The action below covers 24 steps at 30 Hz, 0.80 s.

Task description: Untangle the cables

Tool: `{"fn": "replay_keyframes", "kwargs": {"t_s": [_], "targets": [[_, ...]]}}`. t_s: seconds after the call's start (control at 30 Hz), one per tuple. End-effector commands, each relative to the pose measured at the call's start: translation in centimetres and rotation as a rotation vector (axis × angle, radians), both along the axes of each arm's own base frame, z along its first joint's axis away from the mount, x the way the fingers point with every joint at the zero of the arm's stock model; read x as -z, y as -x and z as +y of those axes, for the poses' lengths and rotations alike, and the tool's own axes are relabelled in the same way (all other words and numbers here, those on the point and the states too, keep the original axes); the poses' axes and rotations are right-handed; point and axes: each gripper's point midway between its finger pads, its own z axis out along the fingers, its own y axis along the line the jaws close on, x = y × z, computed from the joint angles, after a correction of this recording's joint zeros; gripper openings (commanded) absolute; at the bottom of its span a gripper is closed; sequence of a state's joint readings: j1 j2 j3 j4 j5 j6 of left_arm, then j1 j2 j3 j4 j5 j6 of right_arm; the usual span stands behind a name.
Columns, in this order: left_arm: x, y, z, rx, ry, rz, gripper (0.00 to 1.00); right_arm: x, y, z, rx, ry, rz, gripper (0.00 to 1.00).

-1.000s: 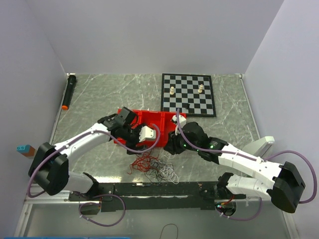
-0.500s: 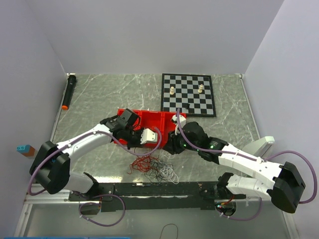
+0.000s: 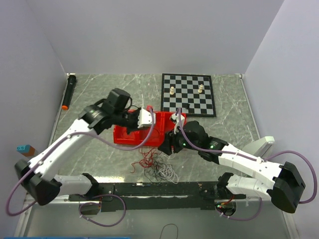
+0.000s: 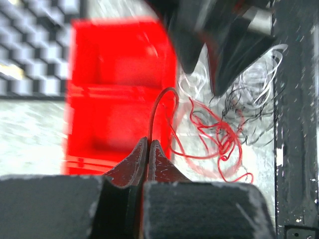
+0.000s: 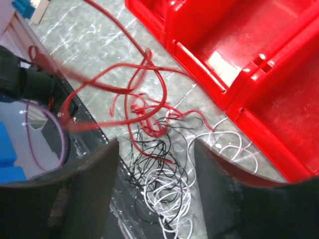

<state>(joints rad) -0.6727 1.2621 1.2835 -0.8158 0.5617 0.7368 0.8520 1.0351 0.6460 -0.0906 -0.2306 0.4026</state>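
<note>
Thin red, white and black cables (image 3: 158, 168) lay tangled, your left gripper (image 4: 148, 145) clamped a red strand (image 4: 151, 117), arm lifted higher than before, right gripper (image 5: 155, 167) gaped.

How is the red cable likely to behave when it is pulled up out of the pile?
Probably floppy: the red cable hangs in loose curls from the shut left jaws. Likely very light, being so thin. It may drag the black cable and white cable along, since their loops overlap.
</note>
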Motion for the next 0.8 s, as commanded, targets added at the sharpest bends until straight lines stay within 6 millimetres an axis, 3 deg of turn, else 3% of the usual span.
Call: {"fn": "replay_keyframes", "kwargs": {"t_s": [0.0, 0.3, 0.77], "targets": [[-4.5, 3.9, 0.8, 0.055, 0.069, 0.000, 0.01, -4.2, -0.7, 1.4, -0.033, -0.107, -0.094, 0.74], [-11.1, 6.2, 0.8, 0.074, 0.201, -0.104, 0.01, -8.2, -1.3, 3.1, -0.037, -0.196, -0.216, 0.86], [-24.6, 3.9, 1.7, -0.057, 0.501, -0.504, 0.01, -4.8, 0.5, 6.1, -0.133, -0.203, -0.129, 0.86]]}}
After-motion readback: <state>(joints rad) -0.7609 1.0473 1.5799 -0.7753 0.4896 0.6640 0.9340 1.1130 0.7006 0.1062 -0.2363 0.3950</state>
